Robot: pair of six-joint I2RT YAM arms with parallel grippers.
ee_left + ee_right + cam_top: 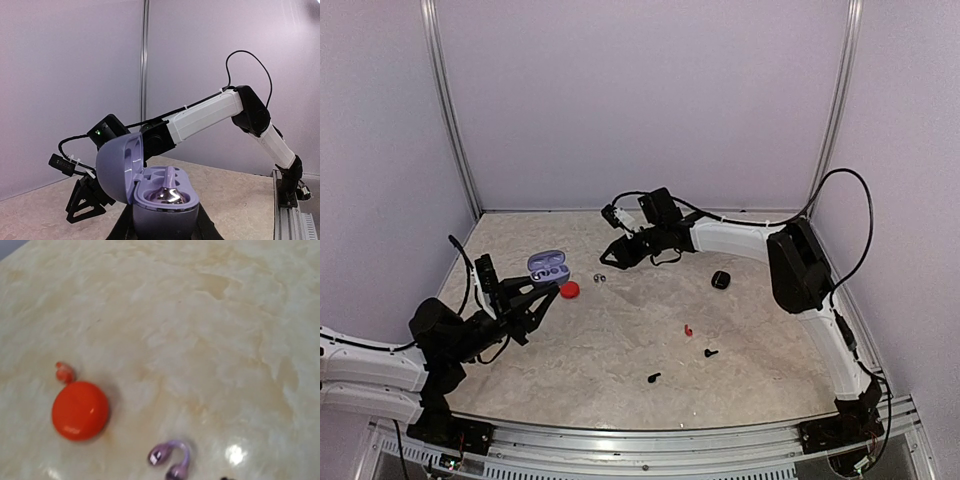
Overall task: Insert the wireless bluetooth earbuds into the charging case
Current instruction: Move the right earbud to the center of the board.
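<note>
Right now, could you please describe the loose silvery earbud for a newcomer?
At the table's left, the open lilac case is held up. Just right of it lies the round red case, then the silvery earbud. It is the only pale, shiny one lying loose; the red earbud and black earbuds lie farther right.

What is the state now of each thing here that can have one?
lavender case: lid open, held by left claw, one silvery earbud seated
red case: closed, on table
black case: on table, lid unclear
loose silvery earbud: lying on table
right claw: open
</note>
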